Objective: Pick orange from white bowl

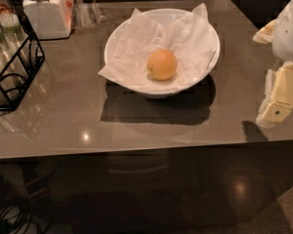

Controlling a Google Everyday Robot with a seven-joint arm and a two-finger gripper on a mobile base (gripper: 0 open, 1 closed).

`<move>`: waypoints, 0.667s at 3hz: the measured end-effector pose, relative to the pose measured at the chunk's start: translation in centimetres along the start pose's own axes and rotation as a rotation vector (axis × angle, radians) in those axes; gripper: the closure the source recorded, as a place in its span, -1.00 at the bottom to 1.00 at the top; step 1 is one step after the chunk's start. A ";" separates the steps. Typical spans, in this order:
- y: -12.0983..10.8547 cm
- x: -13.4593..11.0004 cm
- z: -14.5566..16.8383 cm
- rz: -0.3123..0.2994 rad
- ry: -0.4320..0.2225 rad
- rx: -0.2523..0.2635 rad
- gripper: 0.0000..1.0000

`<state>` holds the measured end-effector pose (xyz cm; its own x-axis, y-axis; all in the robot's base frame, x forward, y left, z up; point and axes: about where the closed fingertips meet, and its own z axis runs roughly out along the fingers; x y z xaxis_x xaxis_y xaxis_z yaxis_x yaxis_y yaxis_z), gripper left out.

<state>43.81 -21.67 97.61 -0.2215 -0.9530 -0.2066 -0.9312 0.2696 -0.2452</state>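
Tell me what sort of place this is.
Probably a kitchen or break-room counter: a white bowl holding an orange, a lidded jar and a wire rack. The claw hangs over the counter's right edge.

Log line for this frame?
phase: pre-grasp | gripper: far right, apart from bowl | orange: in bowl, on paper, untouched | grasp: none
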 end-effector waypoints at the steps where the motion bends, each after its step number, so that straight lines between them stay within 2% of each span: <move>1: 0.0 0.0 0.0 0.000 0.000 0.000 -1.00; 2: -0.5 -0.7 -0.1 -0.010 -0.026 0.016 -1.00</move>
<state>44.40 -21.10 97.94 -0.2040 -0.9519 -0.2286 -0.9286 0.2621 -0.2627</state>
